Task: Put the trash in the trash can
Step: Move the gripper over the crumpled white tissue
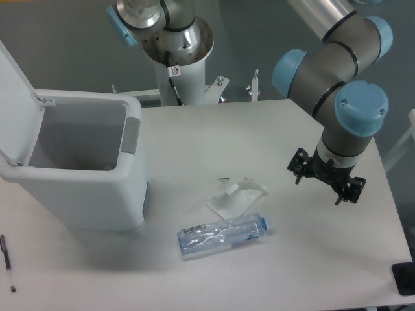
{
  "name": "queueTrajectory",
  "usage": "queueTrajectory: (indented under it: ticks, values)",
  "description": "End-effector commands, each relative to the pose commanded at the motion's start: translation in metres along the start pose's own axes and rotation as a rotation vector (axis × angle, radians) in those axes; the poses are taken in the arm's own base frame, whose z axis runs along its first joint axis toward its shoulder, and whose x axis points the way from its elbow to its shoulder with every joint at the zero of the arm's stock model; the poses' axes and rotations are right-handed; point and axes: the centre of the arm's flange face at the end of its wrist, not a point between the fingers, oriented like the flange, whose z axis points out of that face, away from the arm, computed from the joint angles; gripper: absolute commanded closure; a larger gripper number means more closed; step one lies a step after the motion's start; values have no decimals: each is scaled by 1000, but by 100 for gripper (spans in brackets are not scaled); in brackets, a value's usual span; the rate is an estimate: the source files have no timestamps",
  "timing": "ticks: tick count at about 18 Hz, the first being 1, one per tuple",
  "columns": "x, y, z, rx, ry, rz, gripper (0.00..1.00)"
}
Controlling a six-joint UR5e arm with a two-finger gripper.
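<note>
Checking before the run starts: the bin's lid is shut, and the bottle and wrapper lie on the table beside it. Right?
Not quite: the fixed camera shows the trash can with its lid swung open. The rest holds: the crushed bottle and the wrapper lie on the table beside it.

On the bench (259,136) the trash can (91,188) stands at the left, lid open. The wrapper (235,197) lies right of it, the bottle (222,235) just before the wrapper, the pen (7,261) at the front left edge

Bottle (224,236), wrapper (236,197) — beside open bin (84,170).
</note>
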Motion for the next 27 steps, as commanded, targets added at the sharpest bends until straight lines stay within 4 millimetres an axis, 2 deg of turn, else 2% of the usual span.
queueTrajectory:
  ticks: [9,12,15,21,24,27]
  values:
    - [2,0,-2,0,6,-9,0]
    - [12,-7,7,-6,25,1,0]
    - [38,2,16,8,56,-3,0]
    - [81,8,55,16,24,23,0]
    - [110,-6,83,25,-4,61,0]
    - [129,-17,97,22,26,82,0]
